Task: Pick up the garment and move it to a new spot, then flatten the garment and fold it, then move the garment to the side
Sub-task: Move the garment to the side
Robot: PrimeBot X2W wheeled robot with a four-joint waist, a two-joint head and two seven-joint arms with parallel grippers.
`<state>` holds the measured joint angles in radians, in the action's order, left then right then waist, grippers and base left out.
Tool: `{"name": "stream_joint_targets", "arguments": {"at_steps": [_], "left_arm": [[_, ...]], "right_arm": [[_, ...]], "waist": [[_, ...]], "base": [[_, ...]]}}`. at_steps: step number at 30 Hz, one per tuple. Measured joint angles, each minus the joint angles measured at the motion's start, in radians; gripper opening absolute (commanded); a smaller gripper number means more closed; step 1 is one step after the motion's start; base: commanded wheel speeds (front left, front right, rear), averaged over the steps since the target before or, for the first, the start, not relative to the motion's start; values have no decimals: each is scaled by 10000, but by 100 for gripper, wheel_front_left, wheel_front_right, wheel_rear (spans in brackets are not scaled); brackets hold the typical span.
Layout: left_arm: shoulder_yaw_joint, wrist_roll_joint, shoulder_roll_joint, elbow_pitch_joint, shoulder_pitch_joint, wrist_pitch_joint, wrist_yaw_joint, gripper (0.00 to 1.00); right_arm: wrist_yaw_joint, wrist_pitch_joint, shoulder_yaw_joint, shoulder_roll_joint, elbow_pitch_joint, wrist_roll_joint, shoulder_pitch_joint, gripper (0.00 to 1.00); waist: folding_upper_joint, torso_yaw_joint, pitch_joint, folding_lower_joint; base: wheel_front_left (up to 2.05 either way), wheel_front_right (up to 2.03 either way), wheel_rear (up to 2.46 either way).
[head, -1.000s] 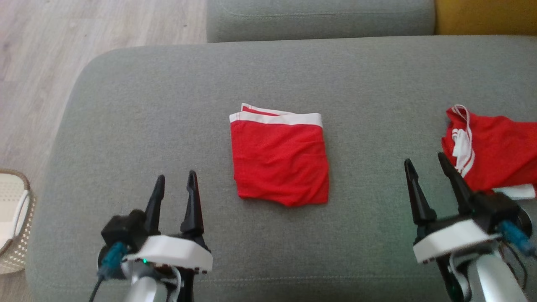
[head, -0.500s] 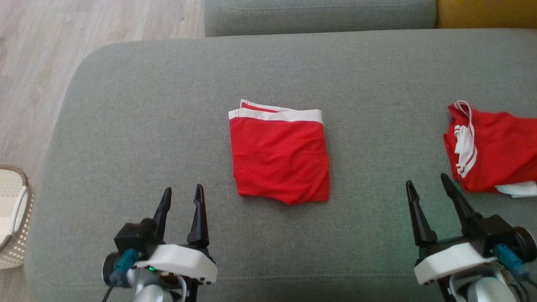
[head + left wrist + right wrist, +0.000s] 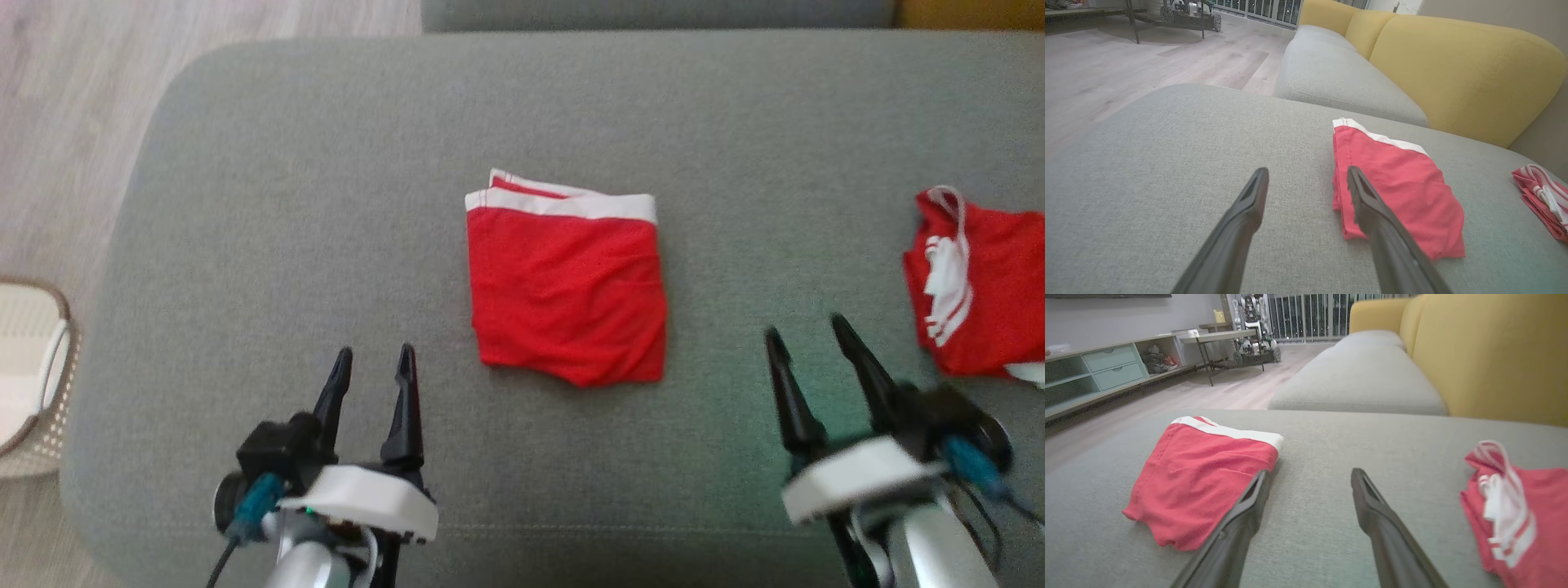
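The left hand (image 3: 375, 349) and the right hand (image 3: 804, 325) hovered wide open and empty over the grey cushion (image 3: 286, 204). They flanked the garment (image 3: 567, 286), which lay folded flat at the cushion's middle, apparently ready for its move aside. A second red garment (image 3: 980, 302) lay near the right hand, probably crowding that side. A basket (image 3: 33, 384) stood on the floor (image 3: 65, 122) to the left.

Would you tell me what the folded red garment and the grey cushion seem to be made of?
The folded red garment: likely thin knit or mesh fabric, matte, softly creased, white band. The grey cushion: woven upholstery, matte, coarse weave visible.
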<state>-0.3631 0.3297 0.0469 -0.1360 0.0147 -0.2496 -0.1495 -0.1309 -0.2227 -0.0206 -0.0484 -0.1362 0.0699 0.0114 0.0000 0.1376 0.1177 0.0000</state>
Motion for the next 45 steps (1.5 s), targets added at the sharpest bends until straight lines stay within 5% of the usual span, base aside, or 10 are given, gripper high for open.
{"name": "stream_joint_targets", "arguments": {"at_steps": [4, 9, 12, 27, 28, 29, 30, 31, 45], "left_arm": [[-128, 79, -4, 46, 315, 0, 12, 100], [-336, 253, -4, 63, 758, 0, -4, 100], [-493, 326, -12, 61, 759, 0, -4, 100], [-727, 430, -10, 40, 774, 0, -88, 100], [-734, 430, -10, 40, 774, 0, -88, 100], [-734, 430, -10, 40, 774, 0, -88, 100], [-738, 430, -10, 40, 774, 0, -88, 100], [-744, 430, -10, 40, 774, 0, -88, 100], [-487, 173, -8, -19, 770, 0, 44, 100]], "right_arm": [[0, 585, 514, -4, -324, 775, 879, 100], [0, 1877, 1106, -23, -1373, 3714, 2400, 100], [0, 2497, 1166, -40, -1973, 4466, 2717, 100], [0, 2899, 945, -146, -4259, 5102, 3910, 100], [0, 2895, 993, -153, -4372, 5079, 3991, 86], [0, 2865, 1051, -157, -4504, 4970, 4079, 86], [0, 2796, 1133, -173, -4600, 4857, 4168, 50], [0, 2746, 1266, -194, -4723, 4692, 4268, 0], [-2, 1011, 3129, -844, -5653, 2589, 4763, 0]], "waist": [[0, 138, 339, 0], [0, 721, 877, 0], [0, 1054, 1092, 0], [0, 2076, 1378, 0], [0, 2095, 1378, 0], [0, 2106, 1382, 0], [0, 2111, 1388, 0], [0, 2110, 1393, 0], [0, 1035, 1048, 0]], "base": [[0, 0, 0], [0, 0, 0], [0, 0, 0], [0, 0, 0], [0, 0, 0], [0, 0, 0], [0, 0, 0], [0, 0, 0], [0, 0, 0]]}}
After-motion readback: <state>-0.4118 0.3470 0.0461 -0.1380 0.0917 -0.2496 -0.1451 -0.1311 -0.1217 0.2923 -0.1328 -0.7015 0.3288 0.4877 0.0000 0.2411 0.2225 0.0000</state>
